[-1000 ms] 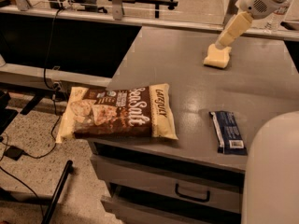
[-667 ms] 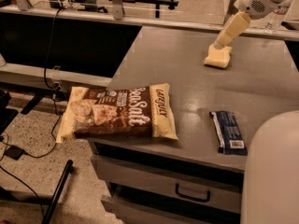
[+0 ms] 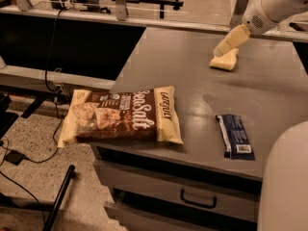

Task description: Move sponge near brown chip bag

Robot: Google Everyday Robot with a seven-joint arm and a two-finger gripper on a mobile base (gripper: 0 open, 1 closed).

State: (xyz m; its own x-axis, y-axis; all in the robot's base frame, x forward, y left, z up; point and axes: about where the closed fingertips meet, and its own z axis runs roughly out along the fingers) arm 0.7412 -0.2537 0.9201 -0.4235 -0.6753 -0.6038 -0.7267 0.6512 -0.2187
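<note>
The pale yellow sponge (image 3: 225, 61) lies on the grey table (image 3: 192, 66) at the far right. My cream gripper (image 3: 220, 51) comes down from the upper right on the white arm, and its tip is above the sponge. The brown chip bag (image 3: 126, 115) with "Sea Salt" lettering lies flat at the table's front left corner, its left end hanging over the edge. The sponge is far from the bag, across the table.
A small dark blue wrapped bar (image 3: 235, 135) lies near the front right edge. Part of my white body (image 3: 285, 186) fills the lower right corner. Drawers with a handle (image 3: 198, 199) sit under the table. Cables and a black bench are on the left.
My gripper has come down and to the left to above the sponge. The sponge, the bag and the bar have stayed where they were.
</note>
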